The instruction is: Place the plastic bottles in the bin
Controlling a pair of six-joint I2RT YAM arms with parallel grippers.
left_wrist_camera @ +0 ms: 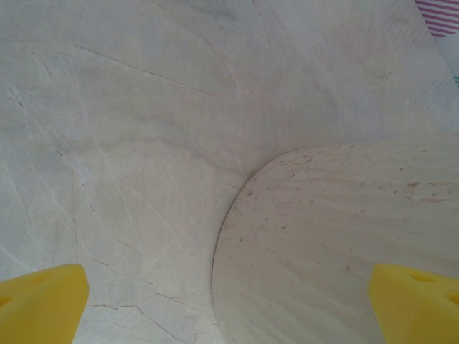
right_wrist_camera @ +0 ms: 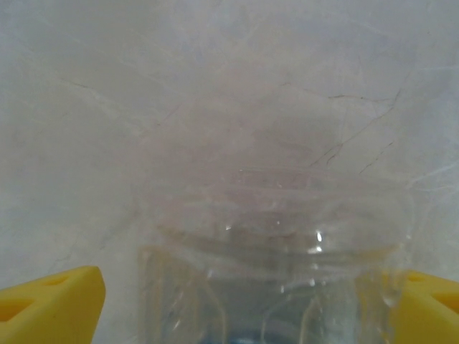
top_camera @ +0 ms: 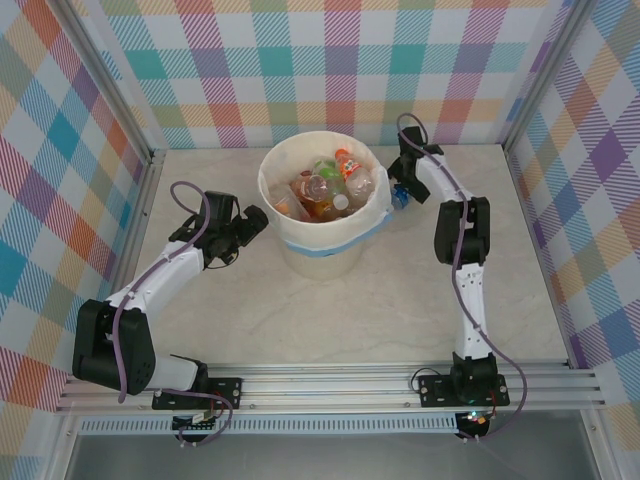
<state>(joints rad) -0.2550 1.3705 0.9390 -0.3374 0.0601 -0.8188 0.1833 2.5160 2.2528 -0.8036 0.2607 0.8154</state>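
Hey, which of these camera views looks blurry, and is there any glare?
Right wrist view: the clear bottle between the pincer fingers is soft, with small glints; left wrist view: bin wall slightly soft; top view: sharp, evenly lit.

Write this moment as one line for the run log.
left claw: open, empty, beside bin | right claw: around clear bottle, grip unclear, at bin's right side | bin: several bottles inside

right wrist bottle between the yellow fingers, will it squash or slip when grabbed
The bottle looks thin-walled and see-through, so it's probably light and may dent under a hard squeeze. Its smooth glossy plastic could slip between the yellow fingers. Being round, it would likely roll if knocked over.
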